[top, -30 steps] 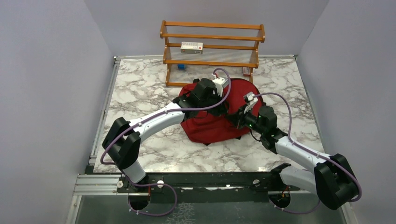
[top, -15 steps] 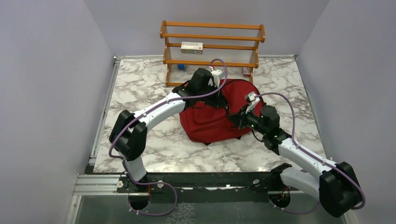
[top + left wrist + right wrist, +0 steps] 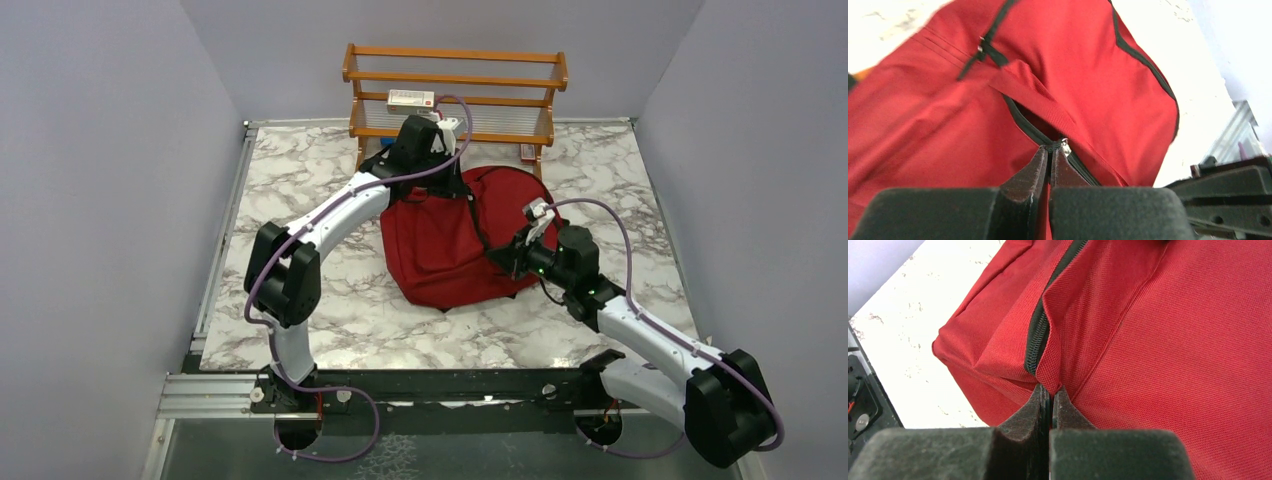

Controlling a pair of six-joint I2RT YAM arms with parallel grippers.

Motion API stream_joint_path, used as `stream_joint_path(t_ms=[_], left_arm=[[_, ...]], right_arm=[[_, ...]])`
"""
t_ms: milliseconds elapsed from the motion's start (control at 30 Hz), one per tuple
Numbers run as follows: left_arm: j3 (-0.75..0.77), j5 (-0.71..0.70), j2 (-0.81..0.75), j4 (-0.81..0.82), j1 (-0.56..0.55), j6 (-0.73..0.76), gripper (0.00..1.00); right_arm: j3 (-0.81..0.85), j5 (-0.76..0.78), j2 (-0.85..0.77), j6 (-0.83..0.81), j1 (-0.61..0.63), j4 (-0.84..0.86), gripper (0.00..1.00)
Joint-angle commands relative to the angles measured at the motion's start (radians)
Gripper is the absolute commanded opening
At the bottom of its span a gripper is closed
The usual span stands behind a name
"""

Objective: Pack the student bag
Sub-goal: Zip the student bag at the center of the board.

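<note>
Dark red fabric takes the middle of the white-and-grey marble table (image 3: 300,210). There the student bag (image 3: 445,250) lies slumped between the two arms, just in front of a wooden rack (image 3: 455,85).

From the left, we see the left arm reach across the table to the bag's far left corner. The left gripper (image 3: 1050,149) has its fingers pressed together on the bag's black zipper (image 3: 1020,117), right at the small metal slider (image 3: 1064,145). Beyond the fingertips the zipper gapes a little under a red fabric band (image 3: 1033,95). The slit is dark, and we cannot tell what lies inside the bag.

Near the bag's middle the right gripper (image 3: 1050,390) pinches a raised fold of the red cloth. The fold sits just beside another run of black zipper.

The rack stands against the far edge of the table. On the table under its left end we see a small blue thing (image 3: 388,143), too small to name. A white and red box (image 3: 411,99) lies flat on the middle shelf. A small dark red object (image 3: 528,152) lies on the table beside the rack's right foot. The left arm's wrist stands in front of the rack's lower left part and hides some of it from us.
</note>
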Motion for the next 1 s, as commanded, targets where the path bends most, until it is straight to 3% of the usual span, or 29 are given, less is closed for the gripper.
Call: stream_joint_path(t_ms=[0, 667, 933, 967], left_arm=[[0.099, -0.14, 0.032, 0.046, 0.065, 0.058, 0.0], [0.327, -0.138, 0.31, 0.035, 0.187, 0.129, 0.0], [0.298, -0.066, 0.312, 0.043, 0.192, 0.145, 0.0], [0.286, -0.06, 0.299, 0.047, 0.192, 0.148, 0.0]], right_arm=[[-0.001, -0.054, -0.025, -0.007, 0.004, -0.133, 0.01], [-0.01, -0.111, -0.176, -0.065, 0.003, -0.218, 0.0], [-0.004, -0.074, -0.208, -0.05, 0.003, -0.235, 0.01], [0.0, -0.066, -0.212, -0.042, 0.004, -0.232, 0.05]])
